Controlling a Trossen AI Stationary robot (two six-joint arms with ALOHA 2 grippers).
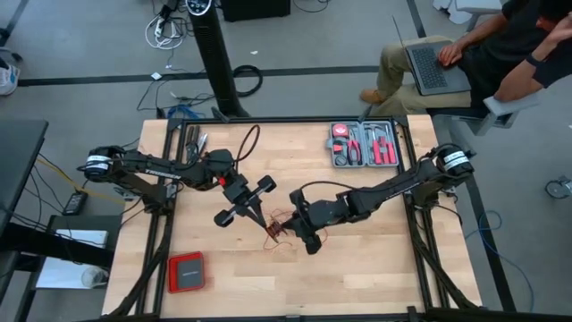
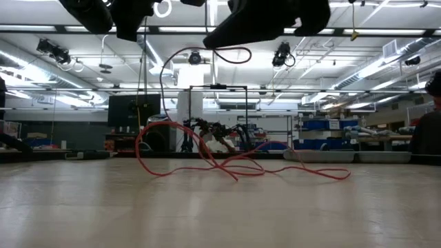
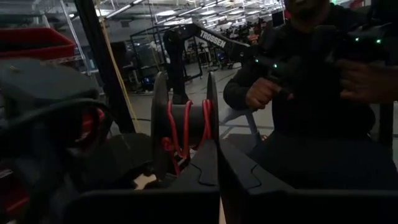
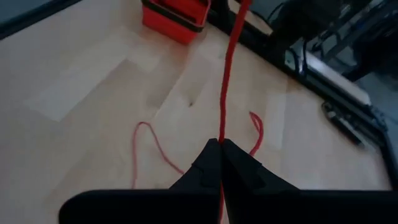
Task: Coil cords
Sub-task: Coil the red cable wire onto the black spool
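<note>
A thin red cord [image 2: 227,162] lies in loose loops on the wooden table [image 1: 375,268], near its middle, and part of it [image 3: 186,124] is wound on a black two-disc spool [image 1: 245,200]. My left gripper [image 1: 238,191] reaches in from the table's left, pointing level, and is shut on that spool above the table. My right gripper [image 4: 221,142] comes from the right, slants down over the cord pile [image 1: 279,228], and is shut on a strand of it. My left gripper is shut on the black spool at the edge of one disc [image 3: 211,134]. Its own fingers hide the exact place of contact. The spool is lifted clear of the table, with its axle lying across the fingers. My right gripper pinches one strand of the red cord [image 4: 222,132] between its two fingertips, slanting down from the table's right. The strand runs straight on from the tips [image 4: 231,56], away from the gripper. The rest of the cord [image 4: 146,140] lies slack on the table.
A grey tool tray [image 1: 364,143] stands at the far right of the table and a flat red box [image 1: 186,271] at the near left. A seated person with a laptop [image 1: 429,67] is beyond the far right corner. Bare wood [image 1: 375,268] lies near the front.
</note>
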